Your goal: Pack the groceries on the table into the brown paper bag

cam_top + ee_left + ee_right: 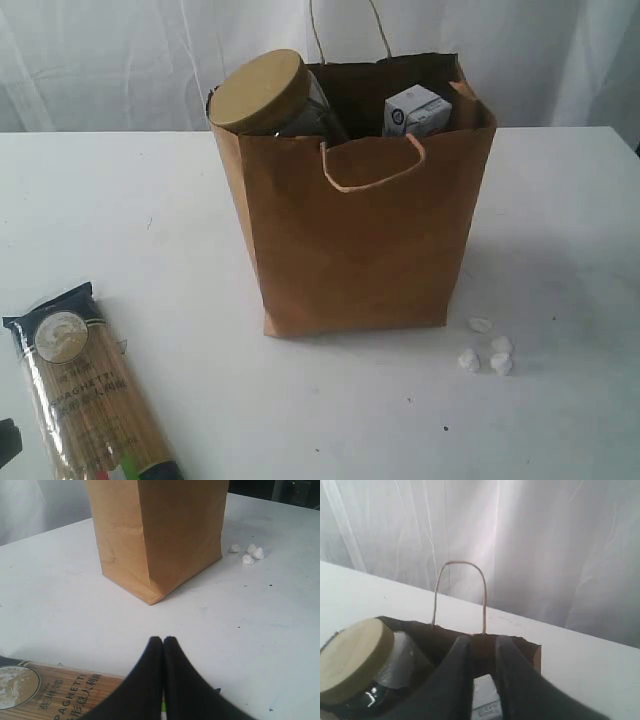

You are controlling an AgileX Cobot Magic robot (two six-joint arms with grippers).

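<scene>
You are seeing the brown paper bag standing upright mid-frame on the white table. The tan-lidded clear jar is leaning out at its upper left, the small white-blue packet is sitting inside at right, and the blue-ended spaghetti packet is lying flat at lower left.

The tall brown bag is matt, faintly creased kraft paper with twisted paper-cord handles. The tan-lidded clear jar shows glossy walls under a matt lid. The blue-ended spaghetti packet is shiny film. The wide white tabletop is smooth, matt, slightly scuffed.
</scene>
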